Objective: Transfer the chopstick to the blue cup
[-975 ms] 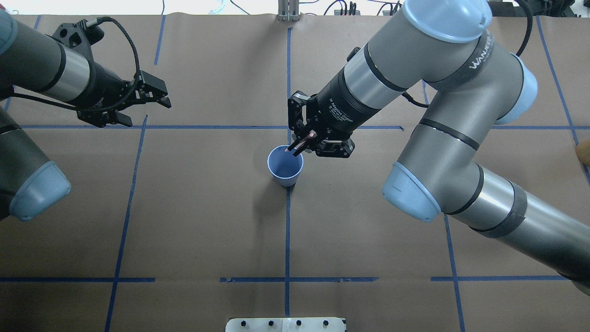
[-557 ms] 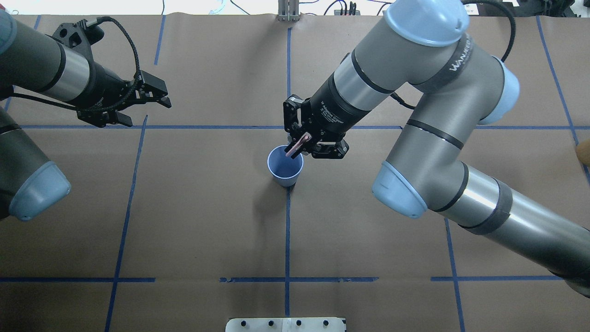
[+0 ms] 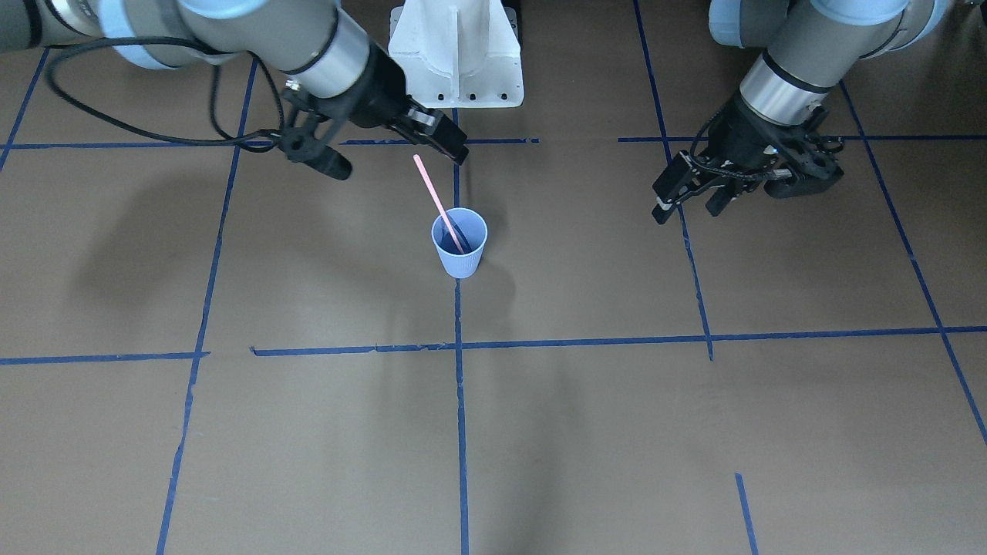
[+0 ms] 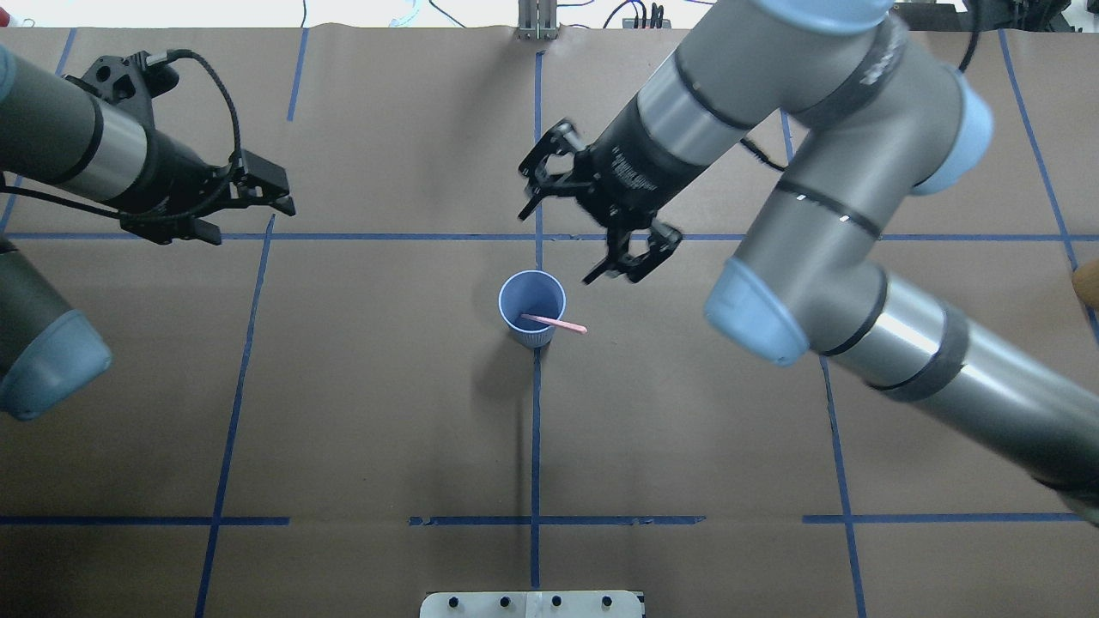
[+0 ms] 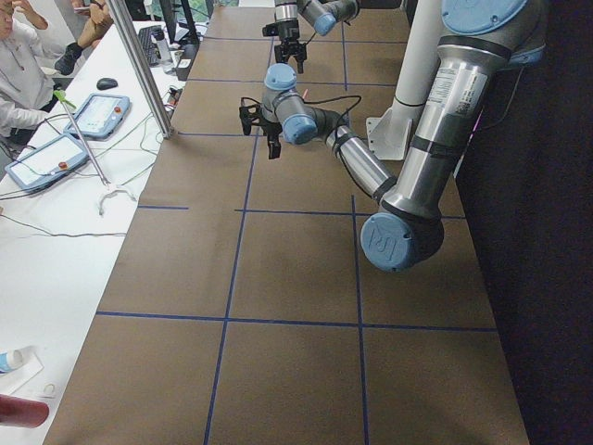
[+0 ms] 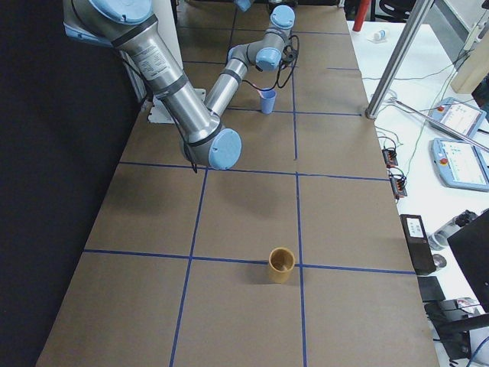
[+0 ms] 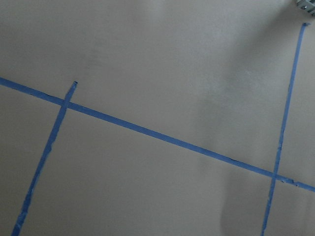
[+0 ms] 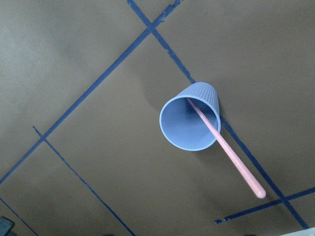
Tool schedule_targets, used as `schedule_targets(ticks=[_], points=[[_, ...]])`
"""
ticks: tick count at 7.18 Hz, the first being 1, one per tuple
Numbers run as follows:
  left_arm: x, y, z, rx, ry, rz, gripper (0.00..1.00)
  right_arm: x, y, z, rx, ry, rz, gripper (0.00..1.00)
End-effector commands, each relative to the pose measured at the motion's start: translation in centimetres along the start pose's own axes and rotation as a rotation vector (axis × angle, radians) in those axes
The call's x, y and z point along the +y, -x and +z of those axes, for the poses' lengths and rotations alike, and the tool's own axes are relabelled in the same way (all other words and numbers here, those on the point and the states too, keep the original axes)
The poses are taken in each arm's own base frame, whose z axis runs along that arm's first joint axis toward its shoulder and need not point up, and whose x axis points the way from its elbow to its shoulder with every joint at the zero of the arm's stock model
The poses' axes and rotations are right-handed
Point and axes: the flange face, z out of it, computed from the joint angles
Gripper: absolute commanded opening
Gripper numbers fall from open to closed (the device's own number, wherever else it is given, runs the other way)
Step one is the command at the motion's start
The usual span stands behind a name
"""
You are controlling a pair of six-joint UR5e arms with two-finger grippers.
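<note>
The pale-blue ribbed cup [image 4: 528,296] stands upright at the table's middle, on a tape line. The pink chopstick [image 4: 562,325] stands in it, leaning on the rim with its upper half sticking out. The front view shows the cup [image 3: 460,264] and the chopstick [image 3: 432,189] tilted toward my right arm. My right gripper [image 4: 555,247] is open and empty, above and just beyond the cup, apart from the stick. The right wrist view looks down on the cup [image 8: 182,128] and chopstick [image 8: 236,160]. My left gripper [image 4: 256,225] is open and empty, far to the left.
A tan cup [image 6: 281,264] stands far out on my right side of the table, and shows at the overhead view's right edge [image 4: 1089,283]. The white stand [image 3: 456,54] is at the near edge. Blue tape lines cross the brown table cover.
My right gripper opened, let go of the chopstick and drew back from the cup. The chopstick now rests in the cup. My left arm shifted slightly left.
</note>
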Motion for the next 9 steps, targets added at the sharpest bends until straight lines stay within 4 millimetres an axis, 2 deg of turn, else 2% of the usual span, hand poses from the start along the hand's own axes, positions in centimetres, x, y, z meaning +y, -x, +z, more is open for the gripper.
schedule_targets(ticks=[1,2,3,4,5,6,7,8,9], points=[[-1.6,8.2,-0.1,-0.1,-0.005,0.137,0.99,-8.3,-5.1,-8.5,-0.049,-0.129,-0.07,0.99],[-2.9,12.8,-1.4,-0.138,0.008,0.225,0.99,-12.9,-8.5,-10.4,-0.019,-0.218,-0.219,0.99],[-3.6,17.5,-2.7,-0.146,0.045,0.276,0.99,-18.2,-14.3,-11.6,0.058,-0.293,-0.336,0.99],[-4.4,21.9,-3.8,-0.181,0.051,0.355,0.99,-22.8,-19.7,-13.7,0.141,-0.347,-0.454,0.99],[-6.5,25.7,-4.4,-0.217,0.046,0.391,0.99,-28.3,-25.6,-16.2,0.264,-0.374,-0.586,0.99],[-9.0,31.5,-4.3,-0.263,0.066,0.429,0.99,-32.9,-29.5,-17.5,0.39,-0.361,-0.677,0.99],[-11.1,37.6,-4.6,-0.293,0.097,0.459,0.99,-37.8,-33.4,-19.6,0.47,-0.333,-0.736,0.99],[-12.4,41.6,-6.0,-0.264,0.127,0.411,1.0,-40.9,-36.8,-23.0,0.497,-0.318,-0.813,0.99],[-12.7,44.3,-8.0,-0.177,0.132,0.395,1.0,-41.9,-39.0,-23.9,0.515,-0.297,-0.844,0.99]])
